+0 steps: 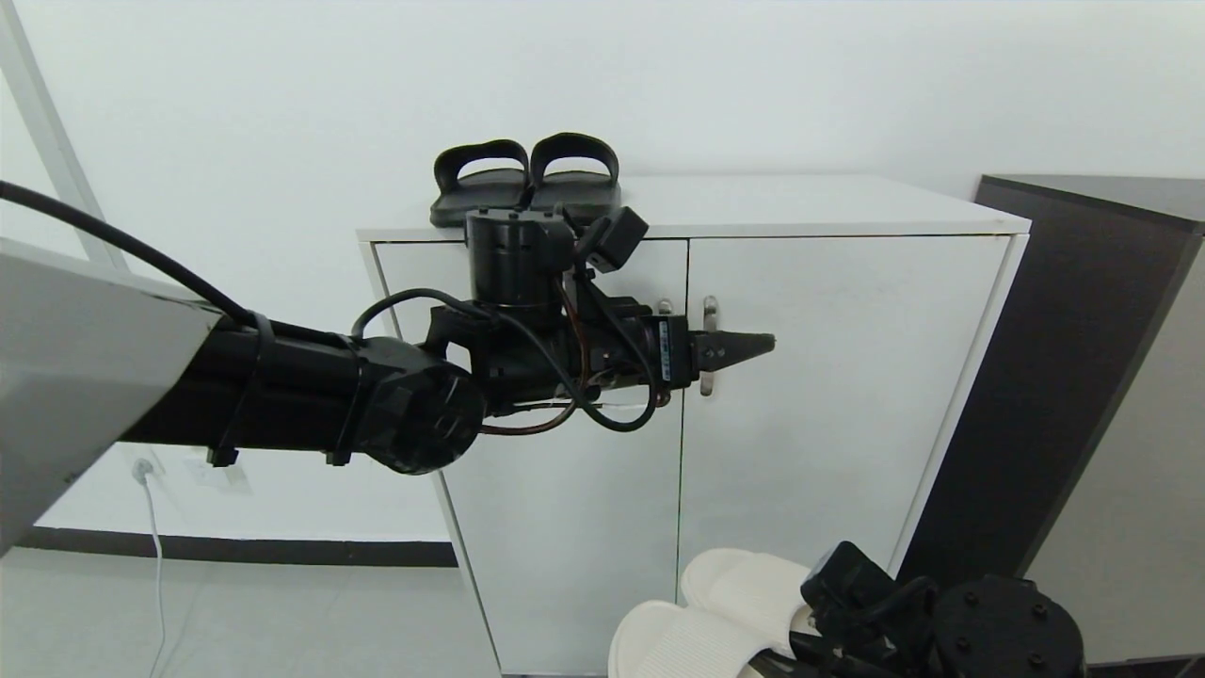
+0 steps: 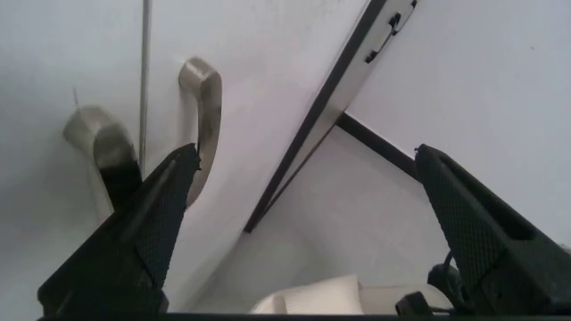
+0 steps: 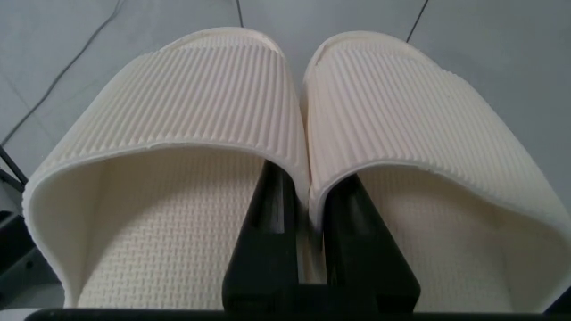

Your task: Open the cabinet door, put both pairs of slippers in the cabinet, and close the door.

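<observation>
The white cabinet (image 1: pixel 828 395) has both doors closed. A black pair of slippers (image 1: pixel 525 179) lies on its top at the left end. My left gripper (image 1: pixel 753 346) hangs in front of the door seam at handle height, just past the right door's metal handle (image 1: pixel 709 315). In the left wrist view this gripper (image 2: pixel 308 156) is open wide, with one finger (image 2: pixel 134 241) close beside a handle (image 2: pixel 203 116) and not around it. Low at the cabinet's foot, my right gripper (image 3: pixel 305 192) is shut on the adjoining inner sides of the cream pair of slippers (image 1: pixel 715 603), one finger (image 3: pixel 268 241) inside each slipper (image 3: pixel 178 116).
A tall dark cabinet (image 1: pixel 1083 377) stands right of the white one. A white cord (image 1: pixel 153 546) runs down from a wall socket at the left. Grey floor (image 1: pixel 235 621) lies open left of the cabinet.
</observation>
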